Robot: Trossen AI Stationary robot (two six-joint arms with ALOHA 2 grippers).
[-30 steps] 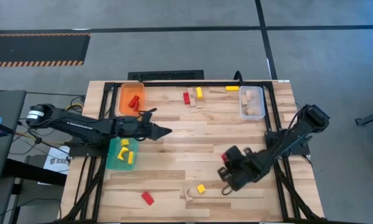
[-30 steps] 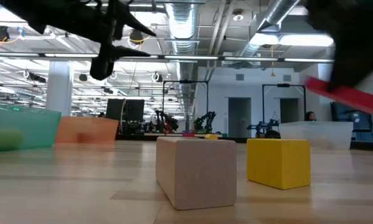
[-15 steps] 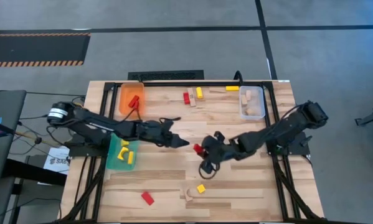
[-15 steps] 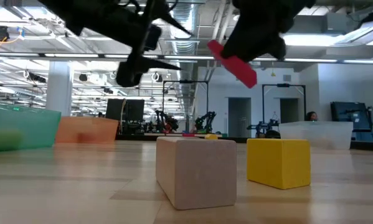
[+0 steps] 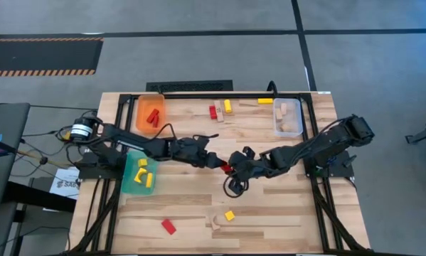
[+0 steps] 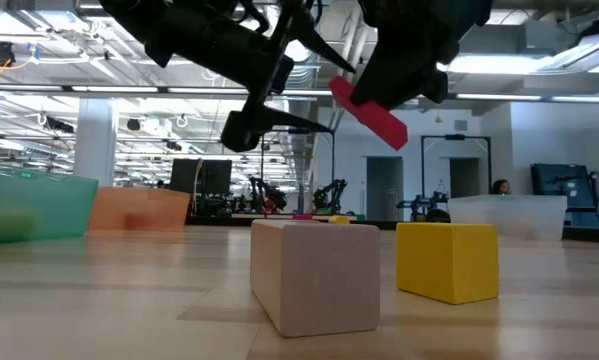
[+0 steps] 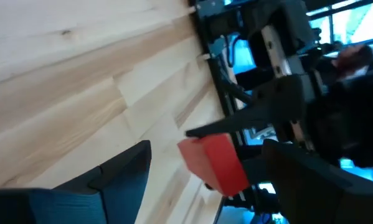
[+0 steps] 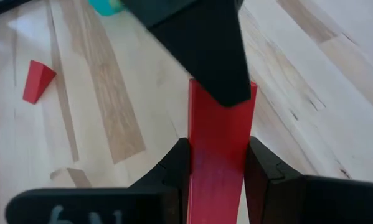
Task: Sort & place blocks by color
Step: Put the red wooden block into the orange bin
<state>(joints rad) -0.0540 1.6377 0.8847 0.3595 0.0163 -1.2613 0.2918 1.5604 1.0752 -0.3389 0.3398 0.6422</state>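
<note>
Mid-table, the right gripper pinched a red bar, its far end hidden behind one spread finger of the left gripper.

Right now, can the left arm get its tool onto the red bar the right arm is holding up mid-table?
Probably yes. The left tool is open and level with the red bar, which sticks out of the right tool above the table; nothing sits between them.

left hand | advanced, opened wider | reached red bar
</note>
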